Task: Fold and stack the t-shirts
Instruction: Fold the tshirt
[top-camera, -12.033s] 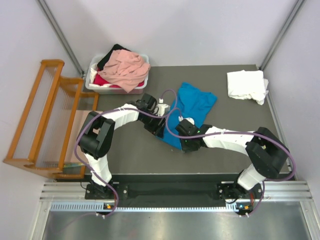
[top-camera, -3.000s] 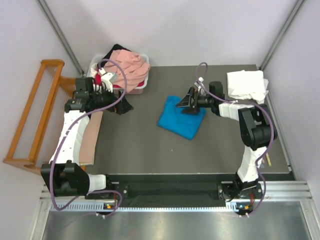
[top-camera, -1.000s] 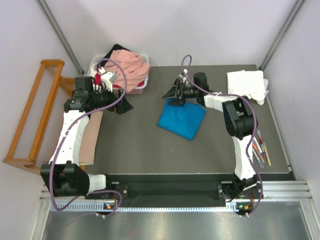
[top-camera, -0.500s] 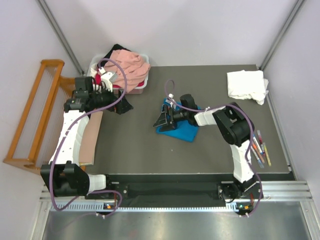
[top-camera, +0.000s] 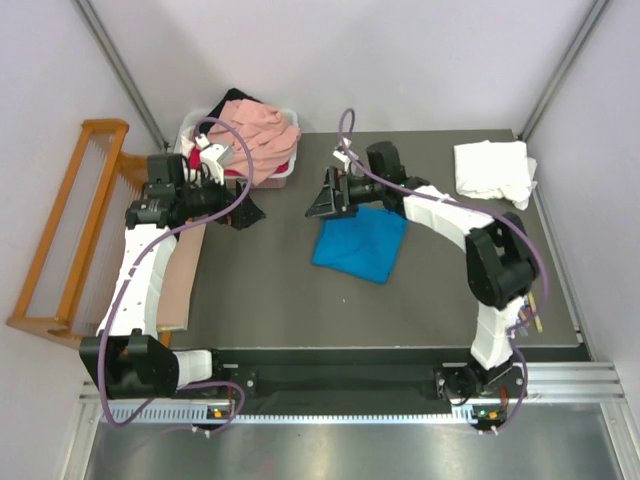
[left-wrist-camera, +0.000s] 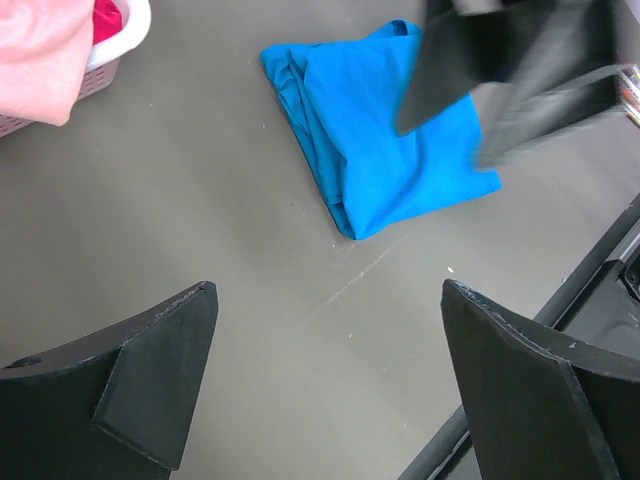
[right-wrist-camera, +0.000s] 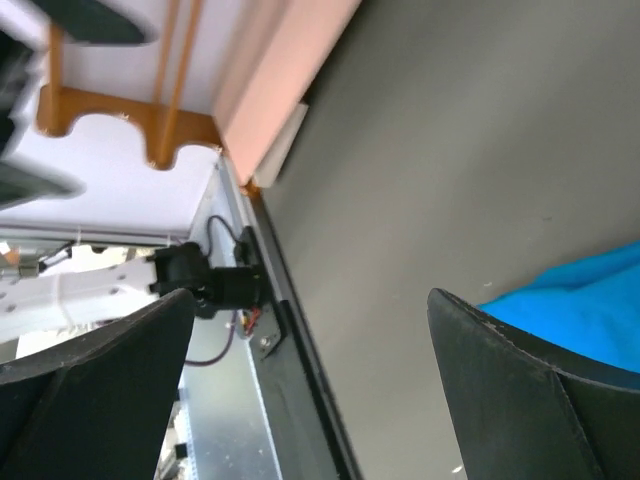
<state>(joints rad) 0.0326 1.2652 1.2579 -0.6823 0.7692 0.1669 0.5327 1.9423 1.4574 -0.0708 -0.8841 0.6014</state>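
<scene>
We are looking at a dark grey table (top-camera: 270, 290), and a wooden slatted rack (top-camera: 70, 230) is standing at its left side. A pale pink board (top-camera: 178, 285) is lying between the rack and the table edge.

The left arm (top-camera: 140, 270) is reaching up along the left edge of the table. The right arm (top-camera: 480, 250) is bending across the far half of it.

A white tub (top-camera: 284, 168) is sitting at the far left corner. A salmon-pink t-shirt (top-camera: 262, 135) is heaped on top of it and is hanging over the rim. A black t-shirt (top-camera: 225, 100) is showing behind it, and a red t-shirt (left-wrist-camera: 105, 18) is showing under it.

The blue t-shirt (top-camera: 360, 245) is lying folded near the middle of the table, well apart from the tub. A white t-shirt (top-camera: 492, 170) is resting folded at the far right corner.

The left gripper (top-camera: 245, 212) is hanging just in front of the tub, over bare table. Its jaws are standing wide apart and are holding nothing. The right gripper (top-camera: 322, 195) is hovering at the far left corner of the blue t-shirt. Its jaws are also spread wide and are gripping nothing. From the right wrist we are seeing only an edge of the blue cloth beside one finger (right-wrist-camera: 520, 400).
</scene>
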